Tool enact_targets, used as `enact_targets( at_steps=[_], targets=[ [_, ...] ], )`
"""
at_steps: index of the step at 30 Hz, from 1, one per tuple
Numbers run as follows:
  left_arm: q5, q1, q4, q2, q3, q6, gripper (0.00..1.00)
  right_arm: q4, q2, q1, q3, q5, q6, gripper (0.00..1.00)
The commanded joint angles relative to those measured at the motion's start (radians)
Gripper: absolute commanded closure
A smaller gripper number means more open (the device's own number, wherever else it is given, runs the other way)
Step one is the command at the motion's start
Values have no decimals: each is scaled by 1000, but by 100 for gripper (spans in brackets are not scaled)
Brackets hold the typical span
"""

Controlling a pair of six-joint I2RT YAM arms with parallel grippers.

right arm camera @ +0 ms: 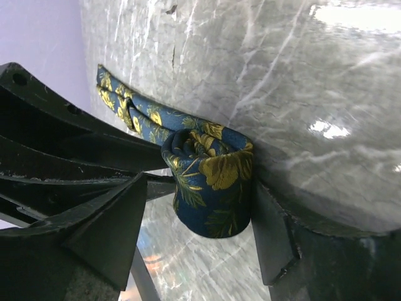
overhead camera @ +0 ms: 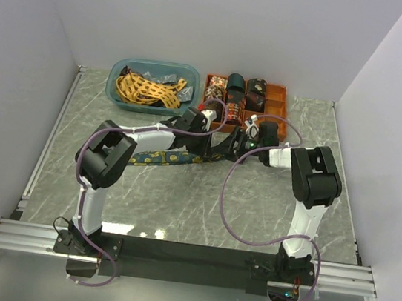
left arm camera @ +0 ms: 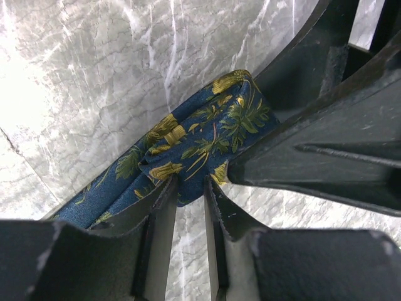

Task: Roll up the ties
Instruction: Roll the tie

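A dark navy tie with gold motifs [overhead camera: 159, 158] lies flat on the marble table, its right end wound into a small roll [right arm camera: 213, 182]. My left gripper [overhead camera: 213, 141] is shut, its tips [left arm camera: 190, 188] pinching the edge of the roll [left arm camera: 200, 138]. My right gripper [overhead camera: 237, 147] faces it from the right. Its jaws [right arm camera: 202, 210] stand around the roll: the right finger [right arm camera: 276, 238] touches it and the left finger [right arm camera: 119, 226] shows a small gap. The unrolled tail [right arm camera: 125, 103] runs away to the left.
A blue bin [overhead camera: 120, 88] at the back holds a yellow lattice tie [overhead camera: 146, 87] and other fabric. An orange tray [overhead camera: 281, 105] to its right holds several rolled ties. Purple cables [overhead camera: 228, 199] loop over the table by the right arm.
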Motion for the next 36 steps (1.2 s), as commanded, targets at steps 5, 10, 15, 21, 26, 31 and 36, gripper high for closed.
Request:
enact_targets(
  at_steps=[5, 10, 15, 21, 26, 31, 36],
  targets=[
    [22, 8, 14, 43, 28, 22, 68, 12, 64, 40, 4, 24, -4, 37],
    [43, 8, 11, 34, 16, 9, 65, 38, 69, 47, 2, 52, 1, 58],
    [7, 8, 20, -42, -25, -9, 57, -76, 32, 45, 28, 119, -63, 95],
    [-53, 70, -6, -159, -76, -44, 35, -302, -26, 45, 79, 248, -215, 100],
    [-61, 186, -69, -265, -149, -55, 14, -503, -92, 47, 145, 470, -344, 100],
    [-136, 274, -126, -375, -229, -40, 5, -669, -160, 63, 227, 700, -456, 100],
    [-185, 359, -177, -446, -277, -41, 3, -755, -189, 126, 270, 973, -516, 100]
  ],
)
